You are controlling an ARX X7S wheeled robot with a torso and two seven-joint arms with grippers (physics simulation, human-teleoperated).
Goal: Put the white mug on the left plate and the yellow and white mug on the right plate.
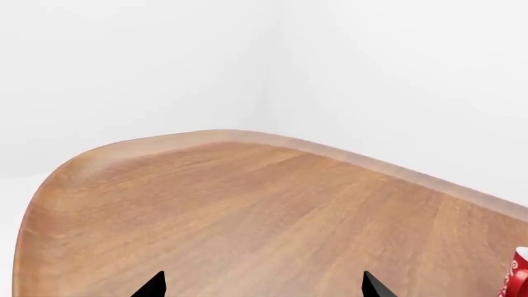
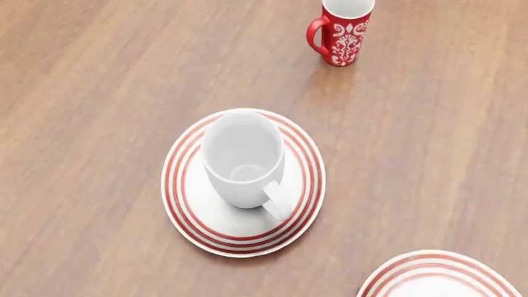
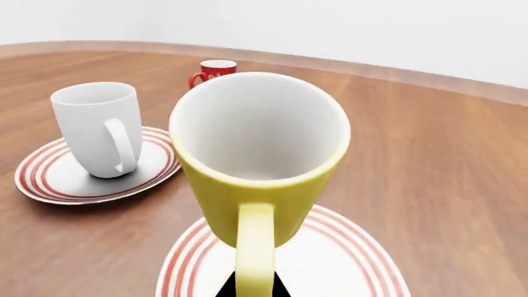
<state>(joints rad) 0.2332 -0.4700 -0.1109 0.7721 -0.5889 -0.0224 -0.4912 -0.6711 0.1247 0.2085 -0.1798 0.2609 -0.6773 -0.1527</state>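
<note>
The white mug [image 2: 243, 158] stands upright on the left plate [image 2: 177, 204], its handle toward me. It also shows in the right wrist view [image 3: 99, 127] on that plate [image 3: 49, 179]. My right gripper [image 3: 254, 281] is shut on the handle of the yellow and white mug [image 3: 259, 161]. It holds the mug tilted over the middle of the right plate [image 3: 355, 260]; I cannot tell whether the mug touches the plate. Only the far rim of the right plate [image 2: 437, 272] shows in the head view. My left gripper [image 1: 266, 286] is open and empty above bare table. Neither gripper shows in the head view.
A red mug with white ornament [image 2: 340, 31] stands upright on the wooden table [image 2: 99, 93] behind the left plate. It also shows in the right wrist view [image 3: 216, 69] and at the edge of the left wrist view [image 1: 518, 275]. The table's rounded far edge [image 1: 222, 135] meets white walls.
</note>
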